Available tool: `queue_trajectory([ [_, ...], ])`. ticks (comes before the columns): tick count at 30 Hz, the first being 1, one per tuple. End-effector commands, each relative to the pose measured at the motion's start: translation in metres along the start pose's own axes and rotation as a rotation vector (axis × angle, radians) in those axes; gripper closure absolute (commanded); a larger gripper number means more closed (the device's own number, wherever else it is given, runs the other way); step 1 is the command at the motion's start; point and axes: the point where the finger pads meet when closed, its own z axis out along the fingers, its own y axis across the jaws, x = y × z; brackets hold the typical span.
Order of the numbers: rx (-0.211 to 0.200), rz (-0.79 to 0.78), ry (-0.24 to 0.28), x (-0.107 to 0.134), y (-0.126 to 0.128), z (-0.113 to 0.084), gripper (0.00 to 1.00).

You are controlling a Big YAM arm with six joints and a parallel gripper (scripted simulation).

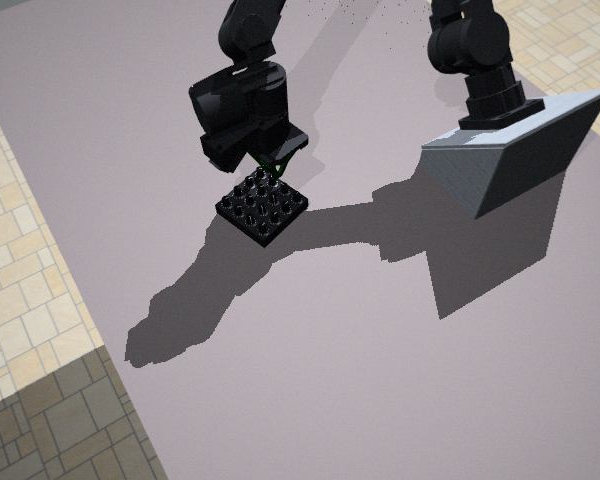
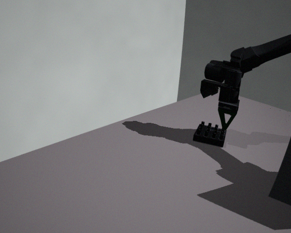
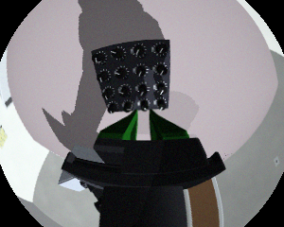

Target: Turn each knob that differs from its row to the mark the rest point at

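Observation:
The black knob box (image 1: 265, 242) (image 2: 207, 141) (image 3: 132, 80) stands flat on the table, its knobs in four rows of four. White lines show on several knobs, but the printed names and the socket cannot be made out. My gripper (image 1: 276, 174) (image 2: 224, 128) (image 3: 143, 113) points down at one edge of the box, its green fingers a narrow gap apart. In the wrist view the tips are at either side of a knob (image 3: 143, 104) in the edge row nearest the gripper. No firm grip on it shows. The fingers partly hide that knob in the exterior view.
The arm stands on a grey slanted pedestal (image 1: 463, 173) (image 2: 288, 173), well to the right of the box. The arm's shadow falls across the table around the box. The neighbouring knobs stand close beside the fingers. A pale wall (image 2: 90, 62) rises behind the table.

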Motion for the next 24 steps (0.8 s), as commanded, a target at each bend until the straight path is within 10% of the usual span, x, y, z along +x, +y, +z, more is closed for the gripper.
queue_trajectory([
  [1, 0.016, 0.041, -0.053, -0.0153, -0.0175, -0.0138, 0.82],
  [24, 0.015, 0.042, -0.052, -0.0156, -0.0188, -0.0138, 0.82],
])
